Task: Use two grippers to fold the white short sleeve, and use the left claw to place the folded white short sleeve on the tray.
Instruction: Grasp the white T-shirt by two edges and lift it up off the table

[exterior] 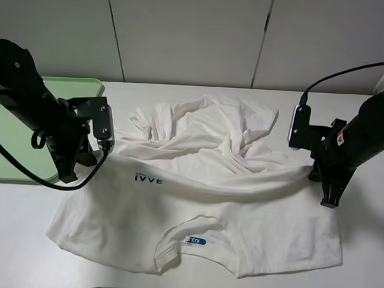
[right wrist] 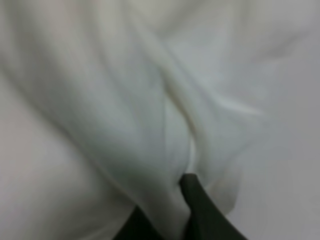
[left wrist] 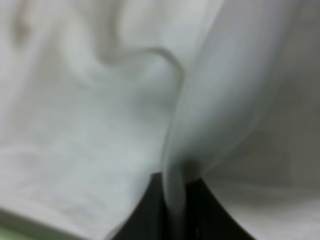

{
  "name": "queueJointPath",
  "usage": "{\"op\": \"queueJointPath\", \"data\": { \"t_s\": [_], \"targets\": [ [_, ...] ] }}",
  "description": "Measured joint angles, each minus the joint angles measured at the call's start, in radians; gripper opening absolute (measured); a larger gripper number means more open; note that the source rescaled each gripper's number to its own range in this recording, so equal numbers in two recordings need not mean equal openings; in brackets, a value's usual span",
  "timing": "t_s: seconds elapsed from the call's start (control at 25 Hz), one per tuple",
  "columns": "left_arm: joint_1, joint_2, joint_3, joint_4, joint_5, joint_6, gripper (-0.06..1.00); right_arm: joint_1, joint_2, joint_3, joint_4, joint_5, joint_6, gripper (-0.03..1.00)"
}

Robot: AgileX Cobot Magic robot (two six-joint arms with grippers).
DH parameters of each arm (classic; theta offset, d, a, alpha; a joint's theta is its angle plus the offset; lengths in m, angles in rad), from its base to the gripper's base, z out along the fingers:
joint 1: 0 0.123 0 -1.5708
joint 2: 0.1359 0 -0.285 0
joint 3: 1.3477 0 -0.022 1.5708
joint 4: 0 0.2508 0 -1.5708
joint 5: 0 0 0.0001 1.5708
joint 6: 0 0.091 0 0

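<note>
So both arms have a grip on the white short sleeve T-shirt (exterior: 203, 183) right now. It's lying on the white table (exterior: 21, 264) between them, with the collar and its blue neck tag (exterior: 196, 241) toward the near edge. The small blue lettering (exterior: 146, 178) is further up on the left side.

The left end effector (exterior: 79, 164) is clenched on the shirt's left edge. In the left wrist view its black jaws (left wrist: 175, 200) have a thin fold of white fabric squeezed between them. The right end effector (exterior: 322, 185) is clamped down on the right edge the same way, and the right wrist view (right wrist: 182, 200) shows cloth bunched between its dark tips.

A raised ridge of fabric runs across the shirt from one end effector to the other, and the part behind it is all rumpled.

The pale green tray (exterior: 6, 161) sits off to the left, partly behind the left arm. No part of the shirt is on it.
</note>
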Motion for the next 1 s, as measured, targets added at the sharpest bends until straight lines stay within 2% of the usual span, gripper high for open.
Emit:
{"op": "queueJointPath", "data": {
  "t_s": [0.2, 0.28, 0.4, 0.52, 0.6, 0.72, 0.76, 0.8, 0.92, 1.0],
  "targets": [
    [0.000, -0.084, 0.000, 0.000, -0.043, -0.060, 0.01, 0.000, -0.104, 0.000, -0.016, -0.059, 0.083, 0.00],
    [0.000, -0.136, 0.000, 0.000, -0.070, -0.104, 0.01, 0.000, -0.192, 0.000, -0.046, -0.109, 0.162, 0.00],
    [0.000, -0.291, 0.000, 0.000, -0.120, -0.193, 0.01, 0.000, -0.260, 0.000, -0.081, -0.120, 0.209, 0.00],
    [-0.004, -0.395, 0.000, 0.000, -0.144, -0.218, 0.01, 0.000, -0.469, 0.001, -0.204, -0.118, 0.284, 0.00],
    [-0.010, -0.425, 0.000, 0.000, -0.150, -0.220, 0.01, 0.000, -0.529, 0.001, -0.229, -0.118, 0.301, 0.00],
    [-0.070, -0.579, 0.000, 0.000, -0.151, -0.225, 0.01, 0.000, -0.718, 0.001, -0.286, -0.117, 0.327, 0.00],
    [-0.108, -0.645, 0.000, 0.000, -0.151, -0.225, 0.01, 0.000, -0.769, 0.001, -0.298, -0.117, 0.327, 0.00],
    [-0.177, -0.781, 0.000, 0.000, -0.148, -0.211, 0.01, 0.000, -0.841, 0.001, -0.318, -0.117, 0.328, 0.00],
    [-0.218, -0.957, 0.000, 0.000, -0.143, -0.200, 0.01, 0.000, -0.974, -0.007, -0.360, -0.109, 0.329, 0.00],
    [-0.221, -1.050, -0.012, 0.000, -0.121, -0.199, 0.01, 0.000, -1.117, -0.070, -0.398, -0.082, 0.306, 0.00]
  ]
}}
